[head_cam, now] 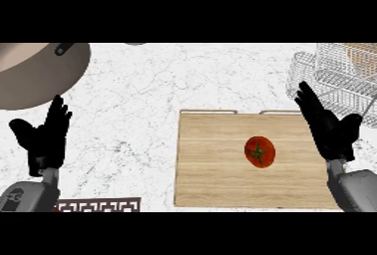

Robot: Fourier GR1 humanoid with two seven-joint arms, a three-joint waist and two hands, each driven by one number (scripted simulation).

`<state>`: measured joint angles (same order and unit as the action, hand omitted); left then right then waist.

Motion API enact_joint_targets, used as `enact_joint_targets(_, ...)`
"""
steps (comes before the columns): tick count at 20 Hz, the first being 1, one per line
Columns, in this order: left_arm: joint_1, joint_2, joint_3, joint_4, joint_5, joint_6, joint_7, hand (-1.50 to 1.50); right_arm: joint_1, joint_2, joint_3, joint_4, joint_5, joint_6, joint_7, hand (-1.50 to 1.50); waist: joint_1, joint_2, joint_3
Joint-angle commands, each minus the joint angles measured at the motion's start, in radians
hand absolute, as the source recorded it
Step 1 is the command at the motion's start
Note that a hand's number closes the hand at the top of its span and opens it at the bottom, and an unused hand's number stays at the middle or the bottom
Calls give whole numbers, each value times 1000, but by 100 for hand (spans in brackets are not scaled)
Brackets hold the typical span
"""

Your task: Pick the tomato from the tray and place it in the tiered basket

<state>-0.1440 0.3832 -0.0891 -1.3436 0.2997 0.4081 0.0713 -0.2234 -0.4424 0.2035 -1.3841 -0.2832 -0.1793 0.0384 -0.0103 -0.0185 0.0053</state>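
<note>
Head view of the counter [147, 99] at the reach-to-grasp stage, judged from the layout. The tomato [259, 151] is lying on the wooden tray [213, 174], near the tray's middle, its green stem scar facing up. The right hand [327, 127] is hovering over the tray's right edge with fingers straight and spread, holding nothing; it is not touching the tomato.

To do this step well, the right hand is best brought down and inward so that the thumb and fingers are straddling the tomato's widest part before any closing begins. Because the tomato is round and smooth, it is likely to roll if nudged from one side only, so contact from both sides at once is advisable. A lift clear of the tray's raised rim is then needed before carrying toward the tiered basket [342, 74].

Relative to the right hand, the tomato is lying at about 8 o'clock, near but apart. The tiered basket, a white wire frame, is standing at about 1 o'clock from that hand, at the view's upper right. The left hand [43, 137] is resting open, fingers up, at the view's left, well apart from the tray. A grey pan [37, 69] is sitting at 10 o'clock from the tray.
</note>
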Motion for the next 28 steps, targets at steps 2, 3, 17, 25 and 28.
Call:
enact_joint_targets(2,-22,33,-31,-31,-77,-11,-22,0,-21,-13,56,-138,75,19,-4,150,3,15,-6)
enact_joint_targets(3,-34,87,-33,-54,-91,-34,-8,0,-31,-31,88,-178,85,62,-23,150,2,11,-6)
enact_joint_targets(17,-2,136,-77,-64,-164,-117,-47,0,196,-291,67,-650,599,-252,289,-150,-19,10,-8)
enact_joint_targets(25,-12,115,-116,-76,-210,-92,-41,0,132,-578,183,-835,661,168,683,-150,2,11,-13)
enact_joint_targets(28,-25,105,-119,-62,-213,-104,-51,0,12,-573,223,-897,650,293,887,-150,28,19,-14)
